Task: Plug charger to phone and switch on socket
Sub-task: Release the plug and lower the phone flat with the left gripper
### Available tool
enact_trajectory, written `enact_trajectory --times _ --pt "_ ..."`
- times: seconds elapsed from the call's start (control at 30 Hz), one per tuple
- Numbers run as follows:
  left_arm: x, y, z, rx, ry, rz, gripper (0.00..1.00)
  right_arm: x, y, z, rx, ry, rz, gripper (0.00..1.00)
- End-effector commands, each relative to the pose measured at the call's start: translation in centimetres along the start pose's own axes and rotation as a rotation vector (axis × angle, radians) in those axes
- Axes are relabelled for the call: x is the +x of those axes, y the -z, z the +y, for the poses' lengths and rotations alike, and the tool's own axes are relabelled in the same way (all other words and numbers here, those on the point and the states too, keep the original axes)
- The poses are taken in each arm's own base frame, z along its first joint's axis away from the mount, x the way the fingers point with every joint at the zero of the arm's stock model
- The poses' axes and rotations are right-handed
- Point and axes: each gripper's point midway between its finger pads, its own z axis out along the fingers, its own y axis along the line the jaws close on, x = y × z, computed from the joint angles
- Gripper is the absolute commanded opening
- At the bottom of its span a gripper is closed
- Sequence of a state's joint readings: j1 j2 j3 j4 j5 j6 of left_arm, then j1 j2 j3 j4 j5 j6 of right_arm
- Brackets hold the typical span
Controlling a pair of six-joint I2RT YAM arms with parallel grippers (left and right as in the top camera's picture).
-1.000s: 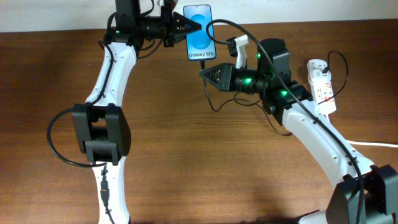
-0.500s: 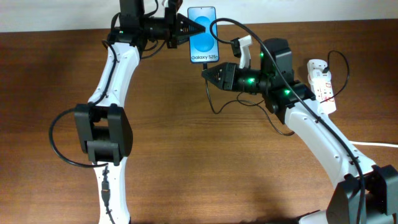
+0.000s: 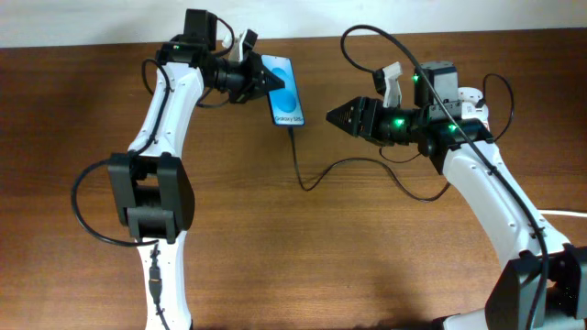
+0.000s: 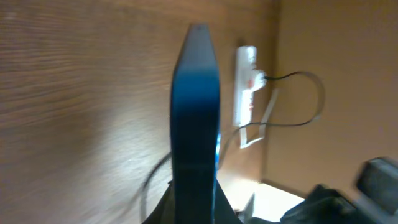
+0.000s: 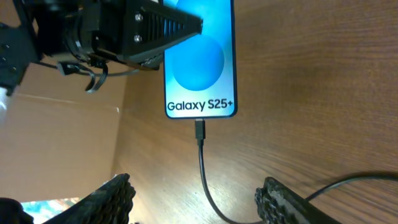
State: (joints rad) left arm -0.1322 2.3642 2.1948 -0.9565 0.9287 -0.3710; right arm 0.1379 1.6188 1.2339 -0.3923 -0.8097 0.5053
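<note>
My left gripper [image 3: 267, 81] is shut on the phone [image 3: 287, 90], gripping its left edge; the blue screen reads "Galaxy S25+" [image 5: 200, 62]. From the left wrist the phone [image 4: 196, 112] shows edge-on between the jaws. The charger's black connector [image 5: 199, 129] sits in the phone's bottom port, and its cable [image 3: 308, 179] loops down and right over the table. To the right of the phone, my right gripper [image 3: 336, 116] is open, not touching the cable. The white socket [image 4: 247, 84] lies at the far right, mostly hidden by my right arm in the overhead view.
The wooden table [image 3: 303, 257] carries the slack of the black cable across its middle. The socket's thick white lead [image 3: 559, 213] runs off the right edge. A pale wall borders the table's back edge.
The right gripper has opened, let go of the charger and drawn back to the right. The left gripper has lowered and tilted the phone, with the cable left plugged in.
</note>
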Motion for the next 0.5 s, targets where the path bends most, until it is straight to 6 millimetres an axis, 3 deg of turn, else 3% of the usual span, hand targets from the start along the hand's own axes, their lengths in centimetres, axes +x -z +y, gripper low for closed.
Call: enact_trajectory --times 0.0,0.1,0.3,0.47 --pt "0.6 0.9 1.9 -0.135 -0.132 0.008 0.0 -0.2 0.4 0.2 0.013 0.057 -0.01 0.69" --pt "2.2 0.3 4.9 -0.222 -0.126 0.082 0.0 0.2 0.4 -0.6 0.049 0.037 0.002 0.7" --pt "3.5 -2.9 9.8 -0.231 -0.03 0.166 0.0 0.5 0.4 -1.6 0.106 0.014 0.005 0.7" --pt "3.5 -3.1 10.9 -0.269 -0.025 0.169 0.03 0.4 0.4 -1.9 0.12 0.015 -0.001 0.7"
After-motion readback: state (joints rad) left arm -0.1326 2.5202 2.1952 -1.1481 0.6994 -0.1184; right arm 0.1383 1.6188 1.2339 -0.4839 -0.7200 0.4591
